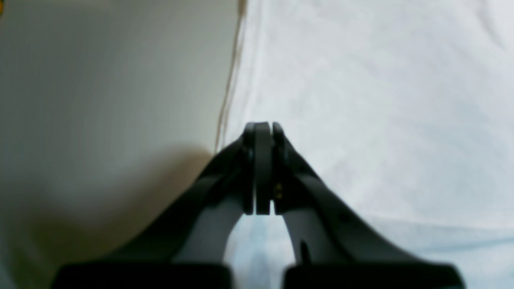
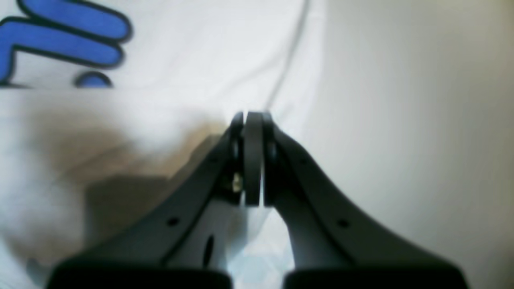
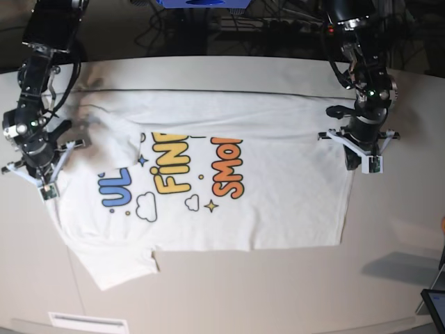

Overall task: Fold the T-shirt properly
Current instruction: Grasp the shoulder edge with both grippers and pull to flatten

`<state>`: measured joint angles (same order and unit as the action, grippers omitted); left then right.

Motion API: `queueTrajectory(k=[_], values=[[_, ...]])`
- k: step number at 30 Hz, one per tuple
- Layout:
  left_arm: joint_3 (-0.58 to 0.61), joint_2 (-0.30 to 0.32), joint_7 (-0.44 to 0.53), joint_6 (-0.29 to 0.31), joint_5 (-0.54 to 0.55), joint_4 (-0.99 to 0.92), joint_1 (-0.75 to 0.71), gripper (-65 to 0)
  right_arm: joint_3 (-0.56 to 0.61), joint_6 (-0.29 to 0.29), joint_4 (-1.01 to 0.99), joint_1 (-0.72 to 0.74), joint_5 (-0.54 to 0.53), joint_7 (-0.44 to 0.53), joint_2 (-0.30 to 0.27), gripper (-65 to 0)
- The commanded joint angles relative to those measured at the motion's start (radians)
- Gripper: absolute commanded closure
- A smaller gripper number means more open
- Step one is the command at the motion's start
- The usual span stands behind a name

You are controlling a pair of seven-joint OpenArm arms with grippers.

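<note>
The white T-shirt [image 3: 208,174] lies partly folded on the table with its print side up, blue, yellow and orange letters showing. My left gripper [image 3: 357,156] stands at the shirt's right-hand hem; in the left wrist view its jaws [image 1: 263,127] are shut right at the stitched edge of the T-shirt [image 1: 361,100], with fabric under them. My right gripper [image 3: 39,175] is at the shirt's left-hand edge beside a folded-in sleeve. In the right wrist view its jaws [image 2: 253,117] are shut on the white T-shirt [image 2: 180,60], near a blue letter.
The beige table [image 3: 389,264] extends past the shirt on all sides. Cables run along the back edge [image 3: 278,31]. A dark screen corner [image 3: 434,306] sits at the front right, and a white label [image 3: 87,322] is on the front edge.
</note>
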<state>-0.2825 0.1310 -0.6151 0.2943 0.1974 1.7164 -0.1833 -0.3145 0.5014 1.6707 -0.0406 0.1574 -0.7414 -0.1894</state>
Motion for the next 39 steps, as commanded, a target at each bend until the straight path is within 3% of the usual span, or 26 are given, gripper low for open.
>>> queueTrajectory(k=[1, 19, 26, 36, 39], values=[[-0.007, 0.011, 0.008, -0.004, 0.003, 0.038, -0.011, 0.0, -0.002, 0.0, 0.03, -0.009, -0.008, 0.006, 0.001, -0.9], [-0.005, 0.011, 0.013, -0.004, 0.003, -0.082, -0.08, 0.0, -0.01, 0.0, 0.007, -0.12, -0.008, 0.01, 0.02, -0.9], [-0.008, 0.011, 0.014, -0.004, 0.003, -0.074, -0.12, 0.0, -0.01, -0.005, -0.019, -0.192, -0.008, 0.067, 0.024, -0.9], [-0.016, 0.017, 0.014, -0.004, 0.001, -0.06, -0.186, 0.0, -0.012, -0.005, -0.01, -0.249, -0.008, 0.072, 0.058, -0.9], [-0.016, 0.017, 0.014, -0.004, -0.046, -0.008, -0.218, 0.0, -0.012, -0.005, -0.008, -0.269, -0.008, 0.072, 0.06, -0.9]])
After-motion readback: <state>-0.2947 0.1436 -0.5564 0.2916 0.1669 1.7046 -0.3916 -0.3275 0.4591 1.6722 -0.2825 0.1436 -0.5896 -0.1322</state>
